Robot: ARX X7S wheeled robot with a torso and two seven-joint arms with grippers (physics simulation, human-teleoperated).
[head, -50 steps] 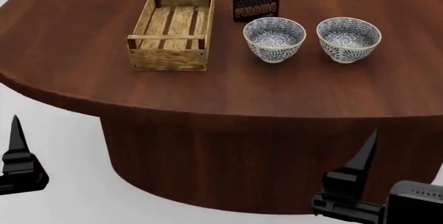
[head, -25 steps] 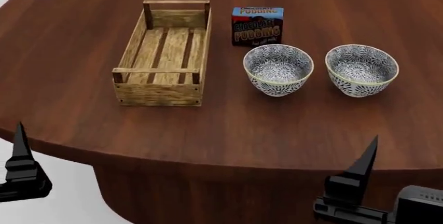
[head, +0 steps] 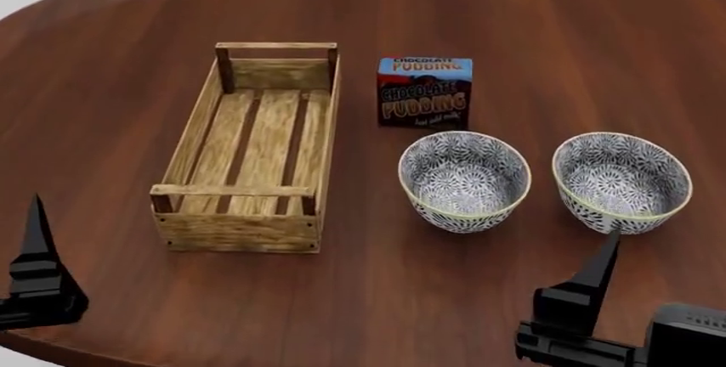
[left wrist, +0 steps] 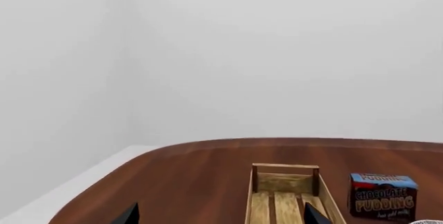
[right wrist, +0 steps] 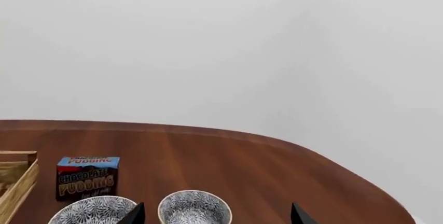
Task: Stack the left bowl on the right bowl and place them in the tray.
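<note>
Jaws both spread, empty; slatted wood tray (head: 246, 160) beside two round patterned bowls (head: 464, 180)

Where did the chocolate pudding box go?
In the head view, the chocolate pudding box stands on the table, just right of the tray and behind the left bowl.

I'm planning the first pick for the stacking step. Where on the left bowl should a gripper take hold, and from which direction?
Grip the left bowl by its thin rim, coming from above, one finger inside and one outside. It stands upright and open, and its rounded wall looks too wide to span. The near rim seems safest, away from the pudding box.
</note>
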